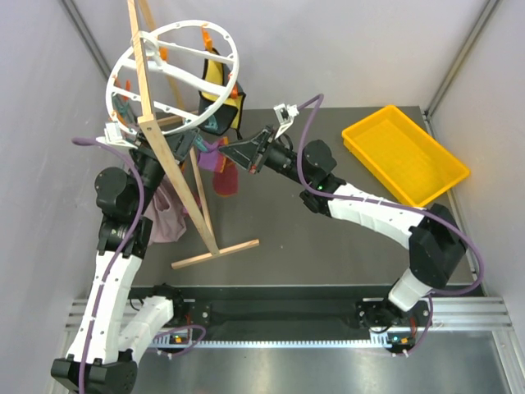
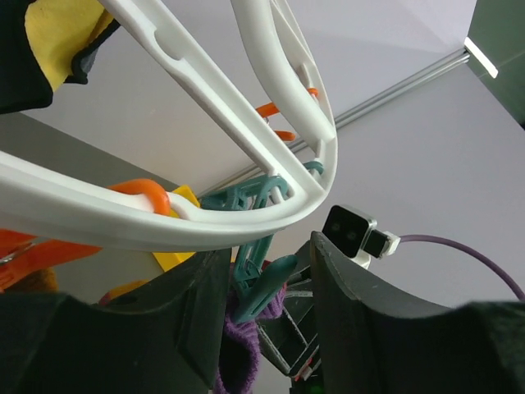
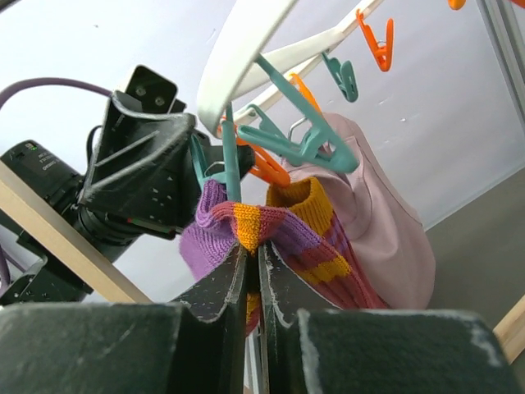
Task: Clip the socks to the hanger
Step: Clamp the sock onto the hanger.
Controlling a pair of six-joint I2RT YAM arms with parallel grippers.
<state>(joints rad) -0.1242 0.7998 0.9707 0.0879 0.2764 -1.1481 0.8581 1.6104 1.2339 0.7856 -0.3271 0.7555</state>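
One striped sock [image 3: 246, 222] is up at the white hanger [image 3: 238, 57], its cuff pinched tight between the right fingers [image 3: 215, 297] and touching the tip of a teal clip [image 2: 261, 279]. The left fingers [image 2: 180, 328] stand part-open astride that clip. Whether the clip bites the cuff I cannot tell, but the other sock already hangs from an orange clip.

- arms: 2, one hand each: left hand [image 2: 267, 263], right hand [image 3: 254, 254]
- hanger [image 2: 213, 94]: 1, white
- wooden stand [image 1: 182, 185]: 1
- yellow tray [image 1: 402, 156]: 1
- socks [image 3: 303, 238]: 2 cuffs showing, rest hanging down
- pale mauve cloth [image 3: 385, 222]: 1
- yellow-and-black garment [image 1: 215, 78]: 1
- teal clips [image 3: 305, 141]: at least 3
- orange clips [image 3: 377, 37]: at least 3
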